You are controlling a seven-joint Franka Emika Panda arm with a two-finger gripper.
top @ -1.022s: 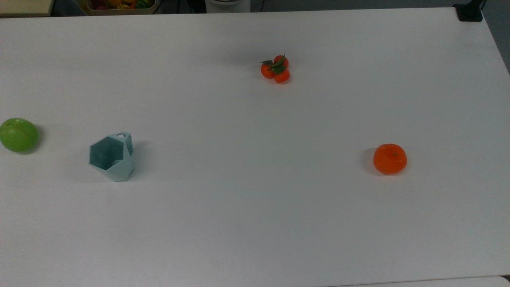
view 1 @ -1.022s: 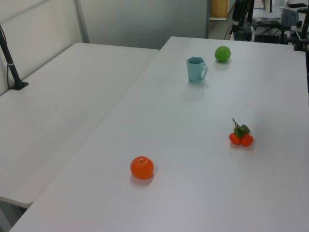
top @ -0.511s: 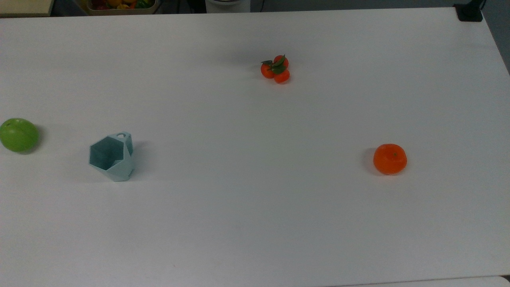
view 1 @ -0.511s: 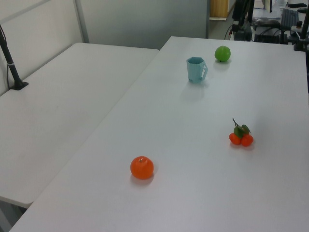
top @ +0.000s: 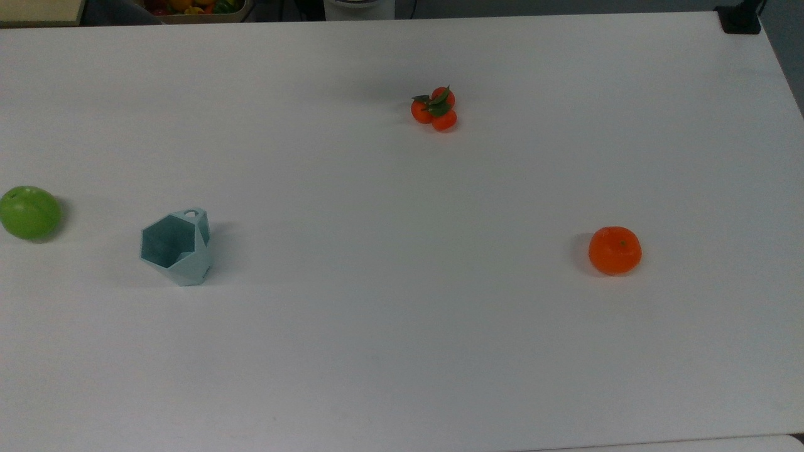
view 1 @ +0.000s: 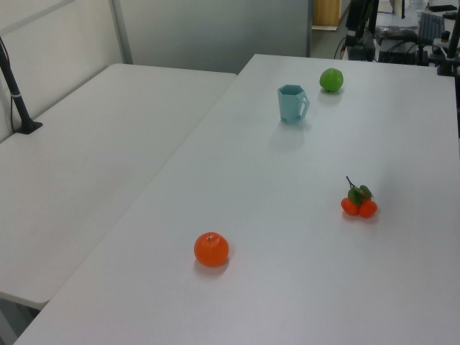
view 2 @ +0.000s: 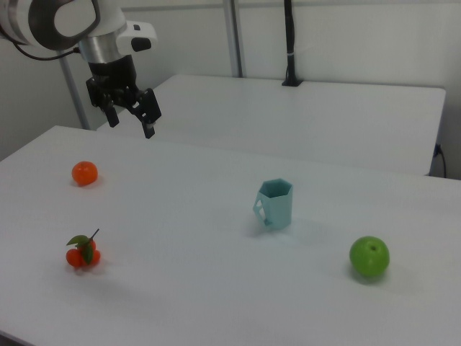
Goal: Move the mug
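Observation:
The pale teal faceted mug [top: 176, 248] stands upright on the white table [top: 402, 326], at the top view's left. It also stands far back in the left view [view 1: 291, 103] and near the middle of the right view [view 2: 275, 204], its small loop handle toward the right view's left. My gripper [view 2: 132, 122] hangs open high above the table at the right view's upper left, well away from the mug, with nothing between its fingers.
A green apple [top: 29, 212] lies at the top view's left of the mug. A cluster of small oranges with leaves [top: 434, 109] and a single orange [top: 615, 250] lie further right. A second white table [view 1: 93, 151] adjoins in the left view.

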